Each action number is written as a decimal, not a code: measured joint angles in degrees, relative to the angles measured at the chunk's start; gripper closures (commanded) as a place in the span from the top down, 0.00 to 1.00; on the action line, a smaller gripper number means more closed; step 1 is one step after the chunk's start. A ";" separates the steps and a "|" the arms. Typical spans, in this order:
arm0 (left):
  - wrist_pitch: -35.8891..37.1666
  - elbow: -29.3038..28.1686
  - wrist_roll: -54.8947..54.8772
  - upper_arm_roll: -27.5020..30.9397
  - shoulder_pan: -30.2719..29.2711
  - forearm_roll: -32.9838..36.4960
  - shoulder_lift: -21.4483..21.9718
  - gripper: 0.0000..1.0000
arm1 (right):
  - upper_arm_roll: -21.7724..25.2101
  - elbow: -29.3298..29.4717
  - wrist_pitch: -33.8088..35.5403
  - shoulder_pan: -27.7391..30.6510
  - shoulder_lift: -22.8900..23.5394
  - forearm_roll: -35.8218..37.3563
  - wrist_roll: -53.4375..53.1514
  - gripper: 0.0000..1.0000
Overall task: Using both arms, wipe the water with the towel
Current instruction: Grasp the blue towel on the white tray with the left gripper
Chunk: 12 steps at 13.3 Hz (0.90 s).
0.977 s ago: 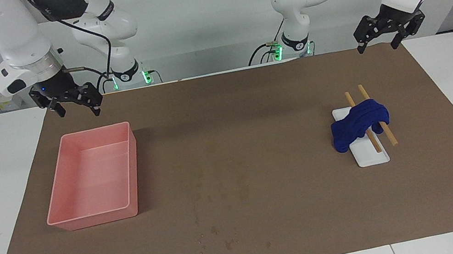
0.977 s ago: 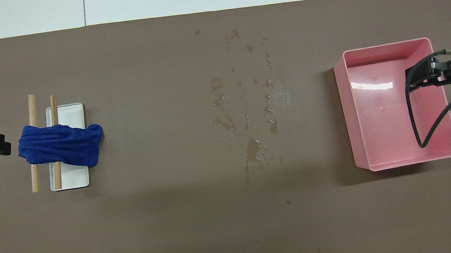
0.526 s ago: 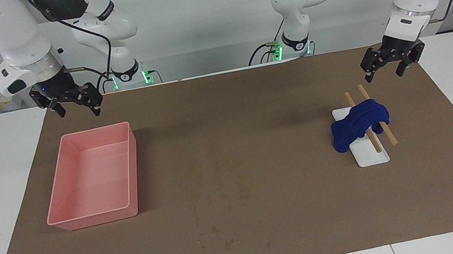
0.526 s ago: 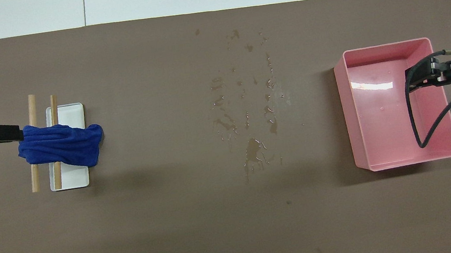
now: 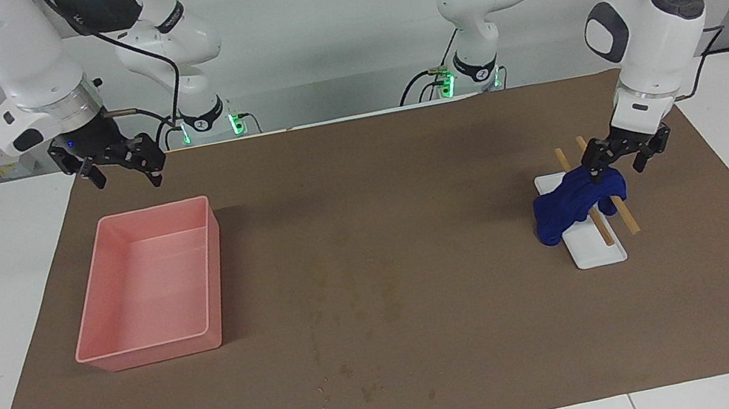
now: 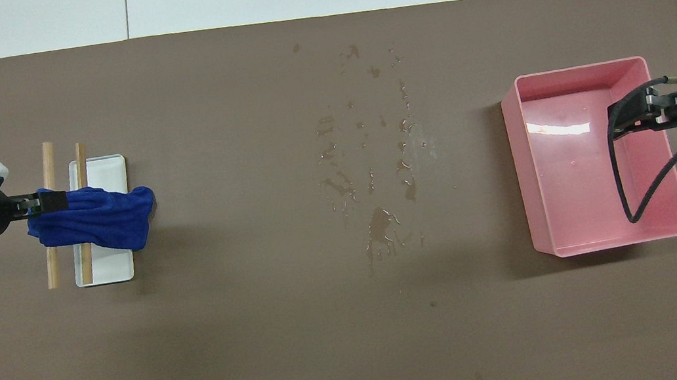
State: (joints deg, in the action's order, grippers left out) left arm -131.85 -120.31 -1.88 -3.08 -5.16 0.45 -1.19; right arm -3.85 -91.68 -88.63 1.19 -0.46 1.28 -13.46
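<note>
The blue towel [image 5: 578, 200] lies draped across two wooden rods [image 5: 607, 195] and a white tray [image 5: 601, 251], at the left arm's end of the brown mat [image 5: 376, 270]. In the overhead view its long axis runs from 9 to 3 o'clock, crossing the rods at right angles. The left gripper [image 5: 624, 153] stands directly at the towel's 9 o'clock end, fingers spread, gripping nothing yet; contact cannot be confirmed. This arm is the nearer one. The spilled water [image 6: 375, 165] lies toward 3 o'clock from the towel, mid-mat. The right gripper [image 5: 118, 160], also spread and empty, waits above the pink bin [image 5: 150, 287], toward its 3 o'clock side in the overhead view.
</note>
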 measured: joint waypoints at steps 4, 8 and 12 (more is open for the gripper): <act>-3.89 -1.71 0.10 -0.36 0.26 1.73 0.02 0.62 | 0.00 -0.05 0.00 0.00 -0.02 0.00 0.00 1.00; -4.40 -1.72 0.17 -0.71 0.37 2.08 0.18 0.31 | 0.00 -0.12 0.00 0.00 -0.05 0.00 0.00 1.00; -4.59 -1.62 0.17 -0.63 0.36 2.24 0.54 0.00 | 0.00 -0.47 0.00 0.00 -0.31 0.00 0.00 1.00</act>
State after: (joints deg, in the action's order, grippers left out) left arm -136.45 -121.93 -1.71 -3.71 -4.79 2.69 -0.66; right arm -3.85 -92.14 -88.63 1.19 -0.77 1.28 -13.46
